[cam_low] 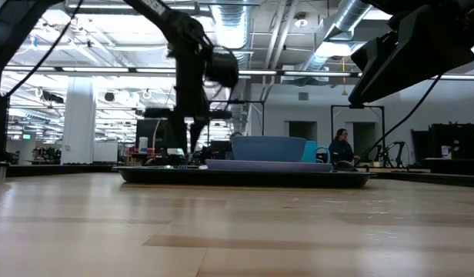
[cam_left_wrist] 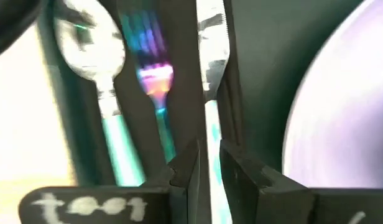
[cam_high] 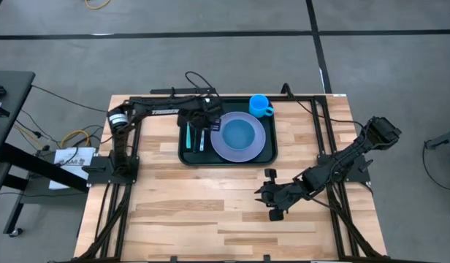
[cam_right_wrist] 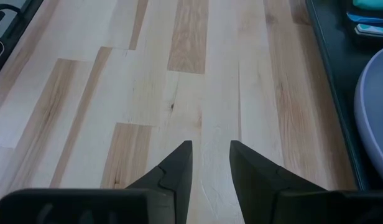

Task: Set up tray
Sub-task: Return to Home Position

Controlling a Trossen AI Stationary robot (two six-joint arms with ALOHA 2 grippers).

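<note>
The dark green tray point(cam_high: 186, 155) lies at the table's far middle and carries a lavender plate point(cam_high: 258, 146) with a blue bowl point(cam_high: 239, 134) on it. A spoon point(cam_left_wrist: 92, 37), a fork point(cam_left_wrist: 153, 59) and a knife point(cam_left_wrist: 210, 37), all with teal handles, lie side by side in the tray's left part. My left gripper point(cam_high: 201, 126) point(cam_left_wrist: 208, 158) hangs over this cutlery, shut on the knife. A blue cup point(cam_high: 260, 106) stands in the tray's far right corner. My right gripper point(cam_high: 261, 191) point(cam_right_wrist: 210, 146) is open and hovers over bare wood, nearer than the tray. My left gripper pinches the knife's teal handle point(cam_left_wrist: 211, 134) between its two fingers, which lie along the knife. It comes from above, pointing down into the tray's left part. The blade stretches ahead beside the fork; whether the knife rests on the tray floor I cannot tell.
Bare wooden table point(cam_high: 181, 212) spreads across the near half. In the right wrist view the tray's rim point(cam_right_wrist: 328, 74) and the plate point(cam_right_wrist: 375, 112) lie to one side. Black frame rails point(cam_high: 112, 175) run along both table sides. A person point(cam_low: 341, 146) sits far behind the table.
</note>
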